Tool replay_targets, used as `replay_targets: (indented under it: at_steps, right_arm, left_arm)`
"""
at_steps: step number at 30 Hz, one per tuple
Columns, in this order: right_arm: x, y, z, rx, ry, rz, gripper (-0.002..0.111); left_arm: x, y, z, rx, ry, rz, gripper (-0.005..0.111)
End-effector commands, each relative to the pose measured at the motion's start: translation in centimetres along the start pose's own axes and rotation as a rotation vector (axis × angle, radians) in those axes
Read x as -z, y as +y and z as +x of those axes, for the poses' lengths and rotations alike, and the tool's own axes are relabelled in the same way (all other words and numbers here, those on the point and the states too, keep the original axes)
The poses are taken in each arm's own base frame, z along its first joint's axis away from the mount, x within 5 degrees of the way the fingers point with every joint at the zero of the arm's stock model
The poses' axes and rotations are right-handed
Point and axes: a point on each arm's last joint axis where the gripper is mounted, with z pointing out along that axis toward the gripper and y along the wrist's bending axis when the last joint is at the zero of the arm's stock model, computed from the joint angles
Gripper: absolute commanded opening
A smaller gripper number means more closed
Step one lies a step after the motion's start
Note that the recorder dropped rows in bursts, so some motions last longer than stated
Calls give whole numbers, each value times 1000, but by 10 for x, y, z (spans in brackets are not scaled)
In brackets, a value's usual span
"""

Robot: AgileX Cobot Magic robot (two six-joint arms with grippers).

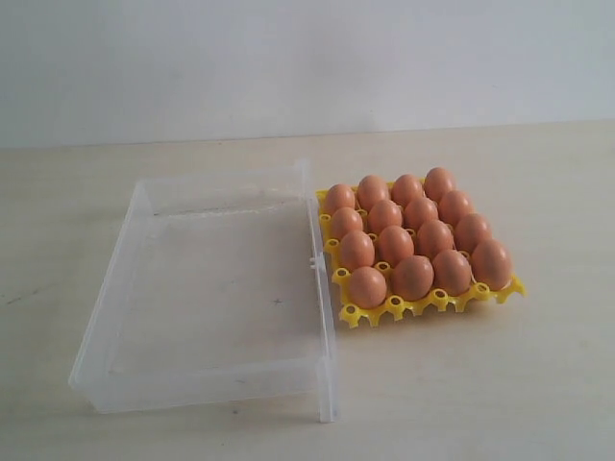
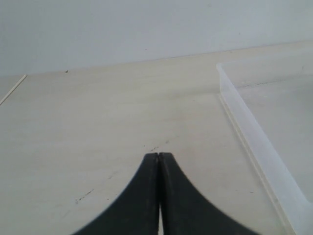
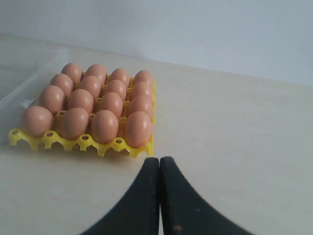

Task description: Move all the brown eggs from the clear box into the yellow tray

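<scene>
Several brown eggs (image 1: pixel 413 277) fill the cups of the yellow tray (image 1: pixel 428 307), right of centre in the exterior view. The clear box (image 1: pixel 219 382) lies to the tray's left, and no egg shows inside it. Neither gripper appears in the exterior view. My left gripper (image 2: pixel 159 155) is shut with nothing in it, over bare table beside the clear box's wall (image 2: pixel 254 142). My right gripper (image 3: pixel 159 159) is shut and holds nothing, high above the table and well short of the yellow tray (image 3: pixel 83 143) with its brown eggs (image 3: pixel 104 126).
A pale wooden table (image 1: pixel 500 384) carries everything, with a plain white wall (image 1: pixel 307 58) behind it. The box's small clasp (image 1: pixel 311 260) sits on the wall next to the tray.
</scene>
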Motion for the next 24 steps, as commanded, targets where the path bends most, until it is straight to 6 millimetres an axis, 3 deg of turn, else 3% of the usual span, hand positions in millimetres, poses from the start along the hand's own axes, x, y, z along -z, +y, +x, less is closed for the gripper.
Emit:
replay_targets:
  at_steps: [1,2,7,19,24]
  right_arm:
    - [-8,2,15,15,6,3,0]
    - [-11,3,21,15,10,2,0]
    - [-11,3,15,14,-67,8,0]
    - [-11,3,15,5,-66,7,0]
    - [-11,3,15,-137,-65,2,0]
  left_arm:
    - [1,0,-3,8,-21,-1,0]
    - [1,0,-3,8,-21,-1,0]
    - [1,0,-3,8,-21,-1,0]
    - [1,0,-3,8,-21,-1,0]
    - [1,0,-3,8,-21,-1,0]
